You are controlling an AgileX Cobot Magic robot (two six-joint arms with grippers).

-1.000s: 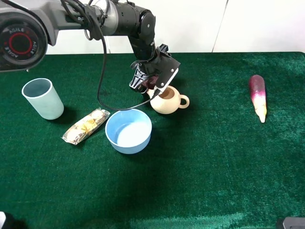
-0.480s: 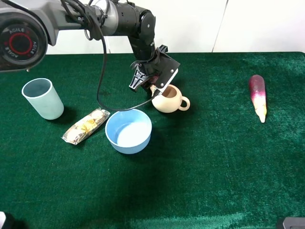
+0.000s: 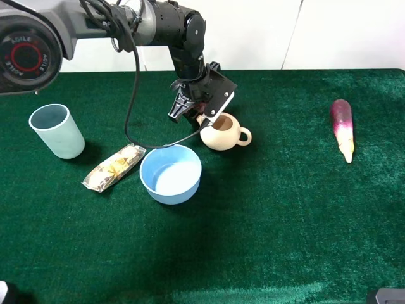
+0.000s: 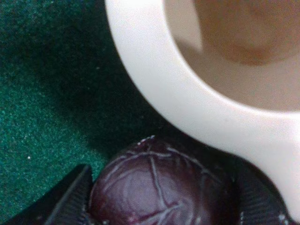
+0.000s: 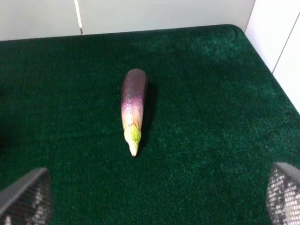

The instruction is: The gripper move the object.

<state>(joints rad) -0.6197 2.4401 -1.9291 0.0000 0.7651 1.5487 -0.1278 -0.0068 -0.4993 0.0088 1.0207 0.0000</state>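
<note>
Left claw [image 4: 165,202] clenched on the round, axis-less purple fruit [image 4: 159,183] just beside the teapot [image 4: 150,89].

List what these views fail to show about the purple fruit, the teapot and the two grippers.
- The purple fruit: in the exterior high view the left gripper hides it; in the left wrist view the frame edge cuts off its lower part.
- The teapot: that gripper partly covers its spout side; the left wrist view gives only a blurred piece of rim.
- The right gripper: only its fingers show, cut off at the frame corners.
</note>
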